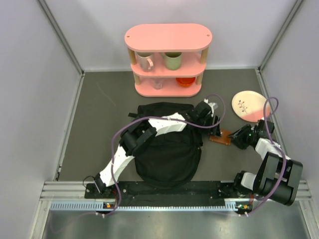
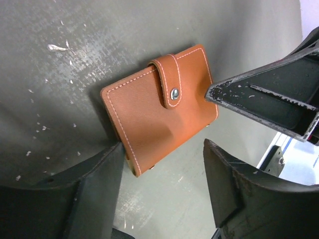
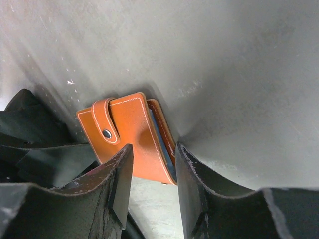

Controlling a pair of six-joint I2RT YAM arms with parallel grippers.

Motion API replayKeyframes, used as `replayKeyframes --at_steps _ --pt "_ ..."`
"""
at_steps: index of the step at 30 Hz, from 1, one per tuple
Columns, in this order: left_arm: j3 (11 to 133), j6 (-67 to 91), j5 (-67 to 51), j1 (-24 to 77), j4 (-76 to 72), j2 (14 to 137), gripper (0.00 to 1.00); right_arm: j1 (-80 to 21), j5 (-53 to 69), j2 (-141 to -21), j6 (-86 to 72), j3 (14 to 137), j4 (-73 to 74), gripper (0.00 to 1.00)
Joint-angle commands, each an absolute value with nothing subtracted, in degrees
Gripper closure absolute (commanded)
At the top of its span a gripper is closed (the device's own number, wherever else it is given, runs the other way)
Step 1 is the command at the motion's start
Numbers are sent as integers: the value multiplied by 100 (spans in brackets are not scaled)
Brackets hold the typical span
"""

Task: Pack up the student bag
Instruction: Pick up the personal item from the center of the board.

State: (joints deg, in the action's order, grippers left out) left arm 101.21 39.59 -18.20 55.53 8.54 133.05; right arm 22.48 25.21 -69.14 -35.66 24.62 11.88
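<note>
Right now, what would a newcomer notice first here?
A floppy black bag lies mid-table. Just right of it, both grippers meet at a tan wallet: the left gripper straddles it with jaws wide, and the right gripper has it between its fingers, though contact is unclear. A pink shelf stands at the back.
</note>
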Motion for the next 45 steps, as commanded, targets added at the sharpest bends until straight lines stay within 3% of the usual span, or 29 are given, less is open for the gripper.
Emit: replayKeyframes --at_steps 1,10,12,14,22,30,33,34,35,38,42,43,45 --pt "10063 4052 -2003 5520 607 13386 37 2303 2856 -7022 -3428 2400 800 63" --pt "10169 4052 -2118 5520 580 13430 72 2303 3207 -6803 -3393 2391 668 71" --pt "10186 4061 -2136 5511 598 13421 73 2303 3365 -6733 -3384 2391 642 82" --pt "10204 4069 -2153 5502 589 13421 73 2303 3462 -6689 -3375 2391 624 87" --pt "10204 4069 -2180 5458 598 13359 73 2294 3972 -6162 -3489 2434 597 83" --pt "10239 4096 -2215 5440 563 13342 75 2303 3639 -6003 -3226 2549 1081 80" --pt "10239 4104 -2224 5440 562 13342 75 2303 3560 -5994 -3199 2584 1177 87" --pt "10239 4104 -2232 5440 545 13333 75 2303 3551 -5994 -3182 2593 1178 97" --pt "10213 4104 -2232 5440 562 13307 76 2303 3568 -5994 -3190 2601 1186 100" --pt "10125 4052 -2145 5440 536 13158 73 2303 3560 -5985 -3190 2645 1230 100" --pt "9941 3885 -1917 5432 527 12728 45 2303 3288 -5609 -3252 2794 1494 100" --pt "9819 3850 -1846 5432 519 12622 34 2303 3191 -5503 -3287 2812 1546 100" --pt "9669 3754 -1618 5414 501 12236 25 2303 3129 -5169 -3436 2900 1626 100"
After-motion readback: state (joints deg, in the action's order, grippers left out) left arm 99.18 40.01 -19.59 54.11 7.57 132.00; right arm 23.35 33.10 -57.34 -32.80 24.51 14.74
